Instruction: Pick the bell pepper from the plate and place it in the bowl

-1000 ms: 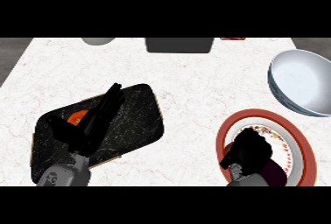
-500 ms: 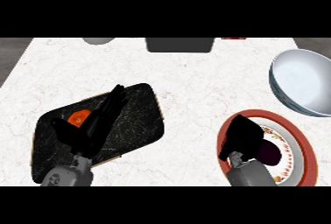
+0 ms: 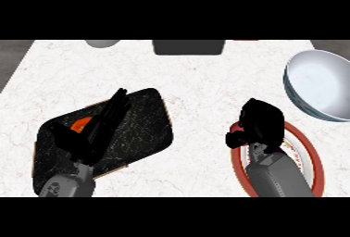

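We look steeply down on a white, faintly veined marble counter (image 3: 191, 83); a strip of darker grey floor shows past its left edge, and little else of the room can be made out. Along the far edge sit a pale rounded object (image 3: 103, 43), a dark grey rectangular container (image 3: 189, 46) and a sliver of something red (image 3: 246, 40), each cut off by the top of the view. A black speckled cutting board (image 3: 147, 125) lies at an angle on the left side, with an orange item (image 3: 81, 123) showing on it. Our left hand (image 3: 92, 134) rests over that board, its fingers straight and relaxed, pointing up and to the right — holding nothing. On the right, a red-rimmed plate (image 3: 309, 152) sits near the counter's front edge, and a large pale blue-grey bowl (image 3: 321, 83) stands just beyond it, toward the far right corner, with nothing in it. Our right hand (image 3: 262, 121) sits at the plate's upper-left rim, fingers curled tightly inward. Only a bit of the bell pepper can be seen, between our right thumb and fingers: the plate's visible part does not show it, and the bunched fingers hide the rest of it — so we cannot tell whether they grip it, nor which way its long axis runs or where its stem points.
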{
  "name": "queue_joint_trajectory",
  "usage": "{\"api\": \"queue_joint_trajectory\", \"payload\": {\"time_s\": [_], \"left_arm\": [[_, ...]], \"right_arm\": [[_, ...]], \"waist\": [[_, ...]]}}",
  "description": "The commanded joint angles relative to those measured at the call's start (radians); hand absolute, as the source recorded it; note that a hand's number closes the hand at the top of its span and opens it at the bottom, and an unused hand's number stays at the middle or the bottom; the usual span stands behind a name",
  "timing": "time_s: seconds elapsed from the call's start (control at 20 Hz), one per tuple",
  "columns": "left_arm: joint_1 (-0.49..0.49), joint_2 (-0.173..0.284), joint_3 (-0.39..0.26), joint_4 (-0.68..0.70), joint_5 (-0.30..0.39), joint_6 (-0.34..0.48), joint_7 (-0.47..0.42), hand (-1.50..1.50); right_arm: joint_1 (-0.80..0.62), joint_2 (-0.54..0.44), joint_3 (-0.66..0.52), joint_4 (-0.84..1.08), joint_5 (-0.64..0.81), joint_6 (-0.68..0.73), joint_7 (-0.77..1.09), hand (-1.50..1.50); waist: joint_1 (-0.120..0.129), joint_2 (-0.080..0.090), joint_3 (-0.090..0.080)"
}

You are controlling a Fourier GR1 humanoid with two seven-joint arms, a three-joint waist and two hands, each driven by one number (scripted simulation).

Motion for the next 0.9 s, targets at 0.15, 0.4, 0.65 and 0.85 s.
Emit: {"api": "queue_joint_trajectory", "payload": {"time_s": [0.15, 0.4, 0.65, 0.85], "left_arm": [[0.04, -0.014, -0.001, 0.008, -0.003, -0.017, -0.033, 0.0], [0.031, -0.028, -0.021, -0.048, -0.024, 0.002, 0.022, 0.0], [0.006, -0.021, 0.02, -0.013, -0.029, -0.017, 0.006, 0.0], [-0.005, -0.047, 0.003, -0.035, -0.035, -0.005, 0.038, 0.0]], "right_arm": [[-0.075, -0.039, 0.002, -0.334, 0.051, 0.165, 0.097, 1.5], [-0.174, -0.052, -0.074, -0.464, 0.055, 0.338, 0.128, 1.5], [-0.222, -0.087, -0.2, -0.489, 0.025, 0.373, 0.057, 1.5], [-0.342, -0.138, -0.35, -0.326, -0.012, 0.28, -0.03, 1.5]], "waist": [[-0.008, -0.003, 0.0], [-0.003, -0.003, 0.001], [-0.002, 0.0, 0.001], [0.003, 0.002, 0.001]]}}
